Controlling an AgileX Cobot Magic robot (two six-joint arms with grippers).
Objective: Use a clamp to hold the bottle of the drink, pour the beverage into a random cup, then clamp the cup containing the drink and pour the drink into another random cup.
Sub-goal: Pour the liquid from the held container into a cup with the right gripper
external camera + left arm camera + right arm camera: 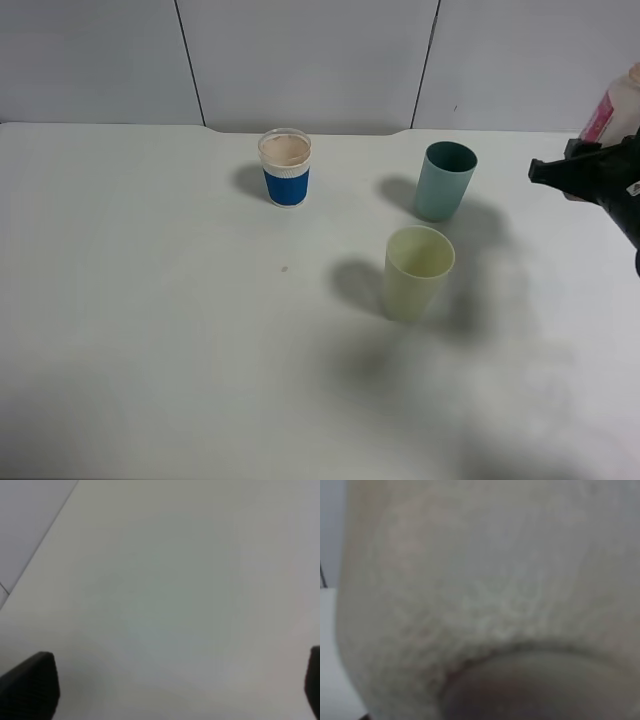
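Bottle of the drink [612,108] stands at the counter's [150,300] two o'clock edge, right hand [556,172] closed, seemingly around it. Its thin plastic probably flexes and feels slick, and liquid adds weight, so mid-body looks safest. Left hand [180,690] gapes, empty.

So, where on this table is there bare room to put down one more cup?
The whole left half, left of the blue-sleeved cup, and the front strip before the yellow-green cup are bare. Crowded: the teal cup, bottle and right gripper at right.
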